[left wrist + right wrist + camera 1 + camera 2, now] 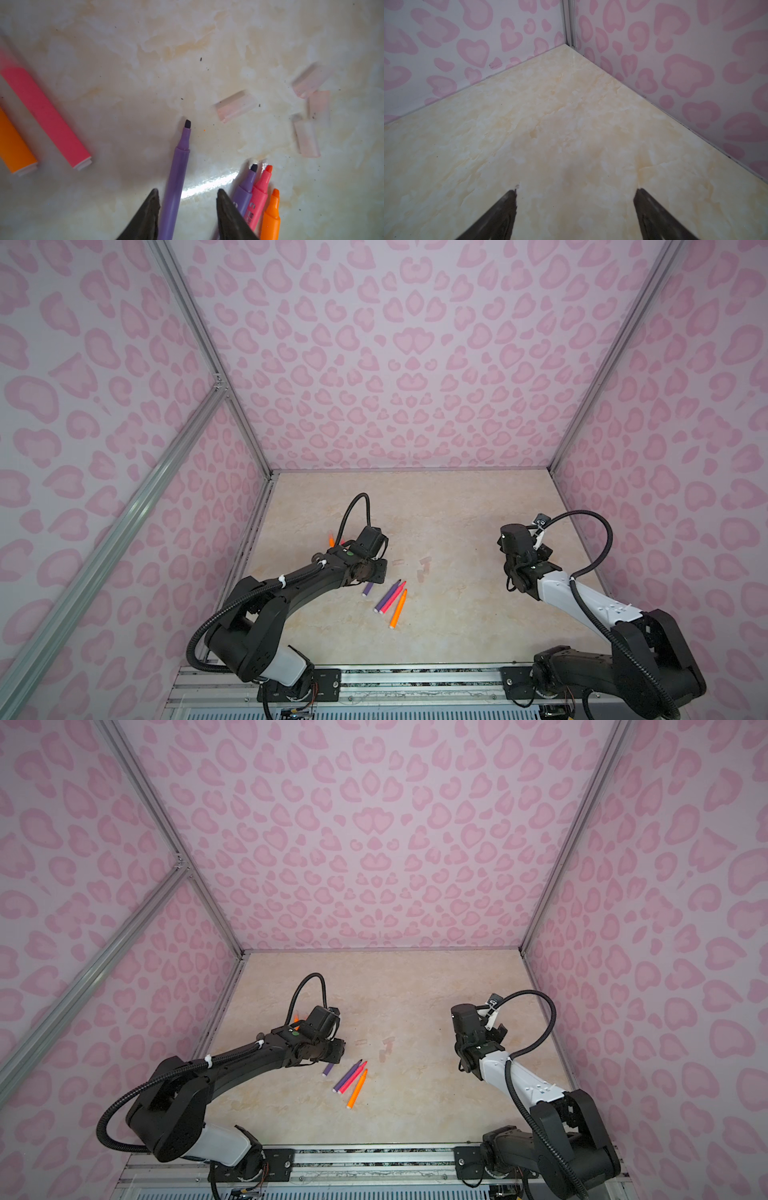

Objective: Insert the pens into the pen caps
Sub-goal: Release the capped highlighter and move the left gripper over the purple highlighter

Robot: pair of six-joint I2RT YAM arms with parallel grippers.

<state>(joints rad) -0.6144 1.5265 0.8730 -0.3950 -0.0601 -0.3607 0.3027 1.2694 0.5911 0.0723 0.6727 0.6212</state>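
Pens nearest the base rail: orange pen (398, 609), pink pen (393, 598) & purple pen (385, 596) lie side by side on worktop (457, 614), tips pointing away. Just beyond, 2nd purple pen (176, 182) lies between fingers of left tool (187, 191), which is closing: one finger alongside barrel, other w/ a gap. Four pen caps (234, 106) lie past its tip, one apart, three clustered. Far pink pen (47, 118) & far orange pen (14, 145) lie beyond left wrist. Right tool (576, 191) spread wide over worktop, facing far corner.

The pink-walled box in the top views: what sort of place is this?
Probably a robot test cell: patterned panels in a metal frame enclose a marble-look tabletop, with a left arm and right arm mounted on a front rail.
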